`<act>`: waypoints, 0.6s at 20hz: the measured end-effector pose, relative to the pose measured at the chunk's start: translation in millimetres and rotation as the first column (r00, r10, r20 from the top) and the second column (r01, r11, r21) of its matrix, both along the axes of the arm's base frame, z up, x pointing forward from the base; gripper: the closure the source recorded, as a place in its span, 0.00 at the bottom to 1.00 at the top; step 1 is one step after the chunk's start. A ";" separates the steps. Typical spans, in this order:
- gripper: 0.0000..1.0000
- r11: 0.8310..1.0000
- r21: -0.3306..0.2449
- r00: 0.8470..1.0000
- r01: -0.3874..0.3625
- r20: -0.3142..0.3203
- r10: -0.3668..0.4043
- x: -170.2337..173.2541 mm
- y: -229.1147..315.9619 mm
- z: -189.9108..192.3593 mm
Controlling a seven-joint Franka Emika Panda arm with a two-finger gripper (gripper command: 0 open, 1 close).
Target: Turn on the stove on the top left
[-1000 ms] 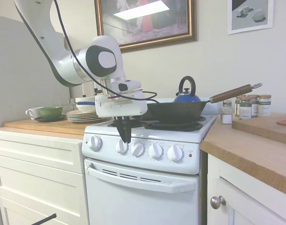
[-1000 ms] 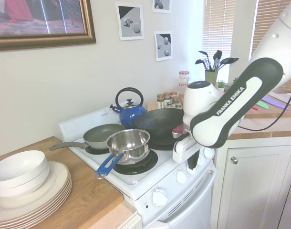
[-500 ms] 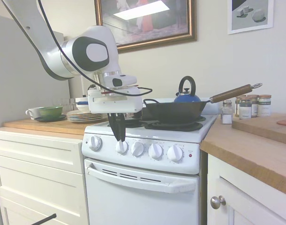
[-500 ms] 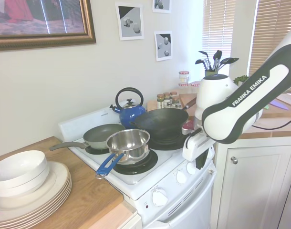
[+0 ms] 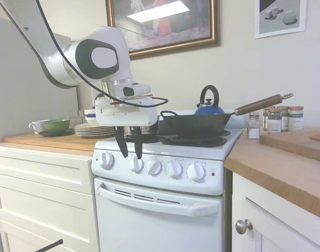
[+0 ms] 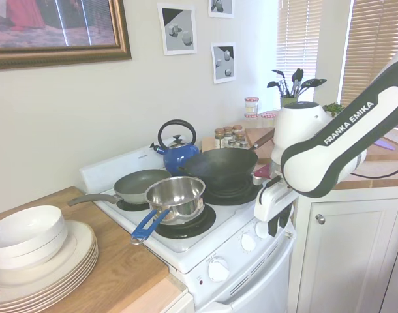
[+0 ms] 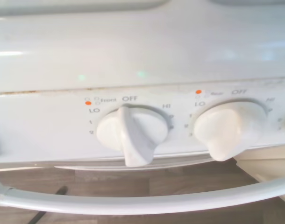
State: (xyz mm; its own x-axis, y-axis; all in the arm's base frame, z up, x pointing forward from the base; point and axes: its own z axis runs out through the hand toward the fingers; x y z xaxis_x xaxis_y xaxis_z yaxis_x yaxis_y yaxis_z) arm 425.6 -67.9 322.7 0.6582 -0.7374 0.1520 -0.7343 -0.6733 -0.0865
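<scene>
1. First exterior view: the stove [image 5: 165, 194] stands between cream drawers [image 5: 42, 199] on one side and a wooden counter [image 5: 286, 168] on the other. Its front panel carries five round knobs. The gripper [image 5: 128, 152] hangs just in front of the panel, between the outermost knob [image 5: 106, 160] and the second knob [image 5: 136, 164]. The claw is released: the two dark fingers [image 5: 120, 147] are spread, with nothing between them
2. Second exterior view: the arm enters from the opposite side. The gripper [image 6: 275, 222] sits at the panel edge, above the knob row. A steel pot [image 6: 176, 195], a frying pan [image 6: 137, 184], a wok [image 6: 218, 169] and a blue kettle [image 6: 178, 151] occupy the burners. Stacked plates [image 6: 49, 267] rest on the counter beside the stove
3. Wrist view: two knobs fill the frame. The one marked "Front" [image 7: 131, 135] points at OFF. The one marked "Rear" [image 7: 229, 130] also appears to be at OFF, though its print is blurred
4. Step in hand, as judged: alignment with a knob; no knob is gripped yet
5. Next move, as judged: centre the open fingers over the "Rear" knob, which likely serves the top-left burner, close on its ridge, then rotate away from OFF
</scene>
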 end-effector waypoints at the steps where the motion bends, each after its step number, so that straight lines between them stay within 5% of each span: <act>1: 0.00 1.000 0.002 1.000 0.001 0.003 -0.001 -0.2 -0.6 1.4; 12: 0.00 1.000 0.007 1.000 -0.002 0.015 0.002 -2.3 4.5 17.4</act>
